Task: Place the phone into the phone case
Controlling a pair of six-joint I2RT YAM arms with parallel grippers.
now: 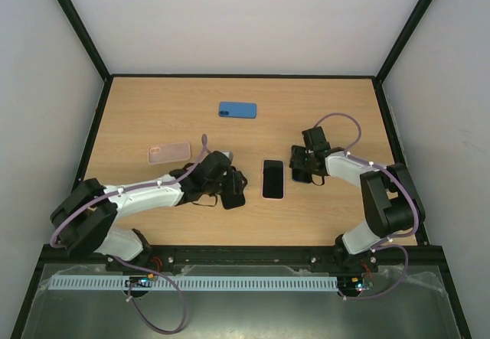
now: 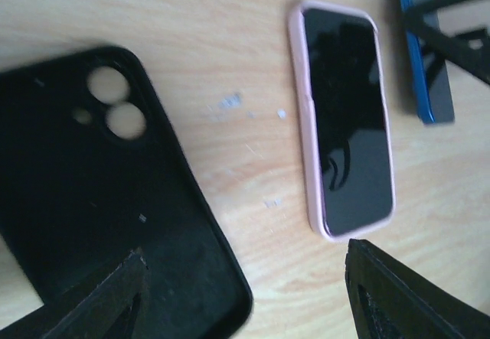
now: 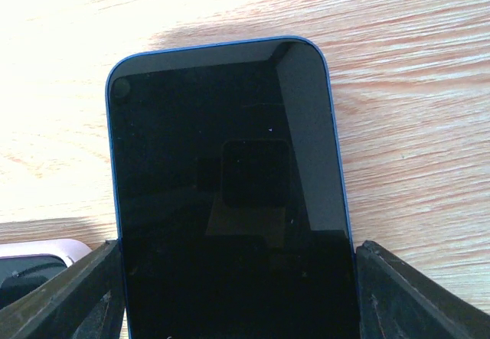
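Top view: wood-grain worktop [image 1: 153, 109]. Matte black, probably pliable phone case [image 1: 233, 194], left of centre.

Left wrist view: left gripper [image 2: 245, 285] released, fingers spread wide. Case lies with its camera cut-outs showing.

Right wrist view: blue-rimmed phone with glossy black screen [image 3: 230, 201], flat between the right gripper [image 3: 237, 262] fingers. Clamped or merely straddling, cannot tell. Likely rigid, slick, fragile glass; hold by the long edges.

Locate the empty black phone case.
The black case fills the left of the left wrist view, lying flat on the table, with the pink-edged phone to its right.
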